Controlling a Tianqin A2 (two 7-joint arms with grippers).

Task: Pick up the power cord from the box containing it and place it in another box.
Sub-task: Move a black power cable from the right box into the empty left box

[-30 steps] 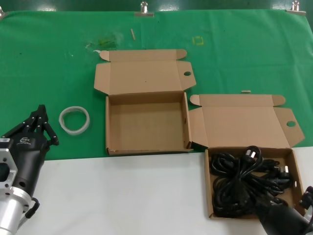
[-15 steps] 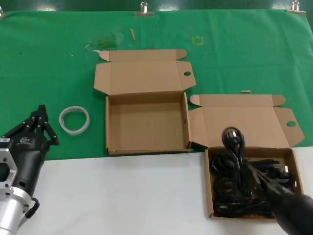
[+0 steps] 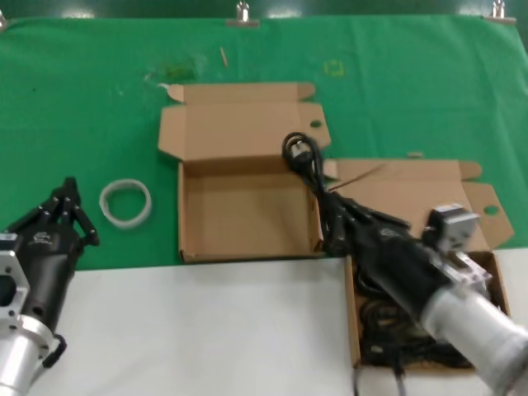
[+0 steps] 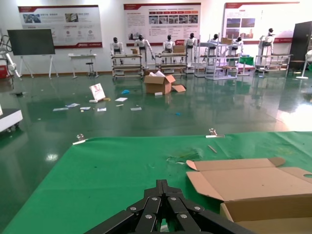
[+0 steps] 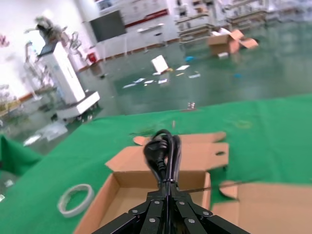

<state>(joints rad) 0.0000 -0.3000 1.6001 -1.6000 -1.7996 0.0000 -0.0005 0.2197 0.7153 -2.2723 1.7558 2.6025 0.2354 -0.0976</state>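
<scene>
A green cloth-covered table (image 3: pixel 82 99) held two shallow brown cardboard mailer boxes. The right gripper (image 3: pixel 330 216) was clenched on the thin black power cord (image 3: pixel 302 157), lifted between the cord-filled box (image 3: pixel 353 330) and the empty box (image 3: pixel 247 206). The left gripper (image 3: pixel 68 208) sat parked, fingers together. Other cords could snag and drag out. No readable writing on either box.

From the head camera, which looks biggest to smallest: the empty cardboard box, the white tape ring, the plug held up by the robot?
1. The empty box, by far.
2. The white tape ring.
3. The plug, gripped by the right tool; being raised nearer the camera, it may look larger than it is.
</scene>
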